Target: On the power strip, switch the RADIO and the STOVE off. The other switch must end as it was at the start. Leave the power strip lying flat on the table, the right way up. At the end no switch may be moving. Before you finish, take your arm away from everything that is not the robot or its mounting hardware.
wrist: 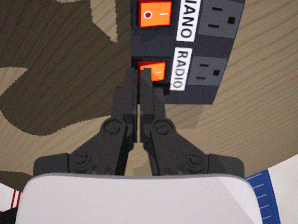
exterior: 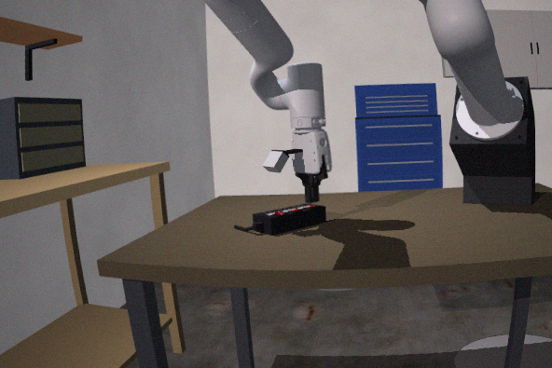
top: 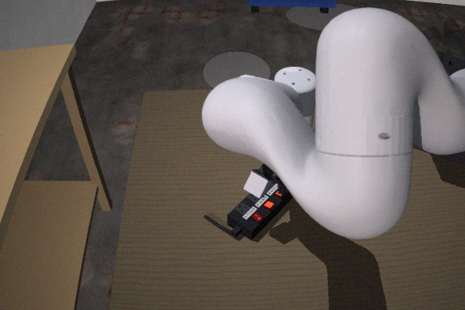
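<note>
The black power strip (top: pixel 257 209) lies flat on the table, right way up, with its cord end toward the front left. In the top view the STOVE switch (top: pixel 257 217) looks dark red, the PIANO switch (top: pixel 269 205) glows bright orange, and the RADIO switch (top: pixel 279 194) is partly hidden by the arm. In the wrist view the PIANO switch (wrist: pixel 154 14) and RADIO switch (wrist: pixel 154 70) both glow orange. My gripper (wrist: pixel 139 84) is shut and empty, its tips right at the left edge of the RADIO switch. In the exterior view the gripper (exterior: pixel 311 198) points straight down just above the strip (exterior: pixel 289 218); contact cannot be told.
The arm's black base (exterior: pixel 494 159) stands at the table's right rear. A blue drawer cabinet (exterior: pixel 398 138) is behind the table. A wooden shelf bench (exterior: pixel 70 183) with a grey drawer box (exterior: pixel 42 136) stands to the left.
</note>
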Available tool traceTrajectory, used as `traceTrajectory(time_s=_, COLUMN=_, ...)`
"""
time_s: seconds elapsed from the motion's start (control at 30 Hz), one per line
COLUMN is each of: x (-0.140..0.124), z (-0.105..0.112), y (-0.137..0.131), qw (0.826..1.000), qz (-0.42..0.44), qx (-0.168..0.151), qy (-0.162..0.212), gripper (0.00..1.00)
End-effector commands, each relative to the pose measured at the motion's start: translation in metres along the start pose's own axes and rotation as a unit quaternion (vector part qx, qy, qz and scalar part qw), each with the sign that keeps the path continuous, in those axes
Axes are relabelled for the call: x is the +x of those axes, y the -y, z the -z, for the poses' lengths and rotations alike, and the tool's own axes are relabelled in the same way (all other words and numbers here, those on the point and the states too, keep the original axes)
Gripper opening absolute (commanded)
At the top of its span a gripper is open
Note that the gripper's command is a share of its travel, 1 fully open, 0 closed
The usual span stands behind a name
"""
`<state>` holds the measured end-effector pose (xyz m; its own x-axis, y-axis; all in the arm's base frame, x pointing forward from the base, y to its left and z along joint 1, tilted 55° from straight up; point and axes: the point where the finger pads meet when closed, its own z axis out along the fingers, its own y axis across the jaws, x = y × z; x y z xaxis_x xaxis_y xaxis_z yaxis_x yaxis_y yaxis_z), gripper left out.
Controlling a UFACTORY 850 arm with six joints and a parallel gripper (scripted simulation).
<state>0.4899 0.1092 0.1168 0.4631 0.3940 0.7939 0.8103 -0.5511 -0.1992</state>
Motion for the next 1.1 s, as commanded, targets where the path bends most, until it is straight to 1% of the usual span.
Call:
traceTrajectory(time_s=0.0, x=0.0001, z=-0.0023, y=-0.0004, qw=1.000, qz=0.000, qx=0.000, qy=0.000, gripper=0.00)
traceTrajectory(time_s=0.3, x=0.0001, z=-0.0055, y=-0.0004, qw=1.000, qz=0.000, qx=0.000, qy=0.000, gripper=0.00)
traceTrajectory(time_s=1.07, x=0.0001, z=-0.0056, y=-0.0004, qw=1.000, qz=0.000, qx=0.000, qy=0.000, gripper=0.00)
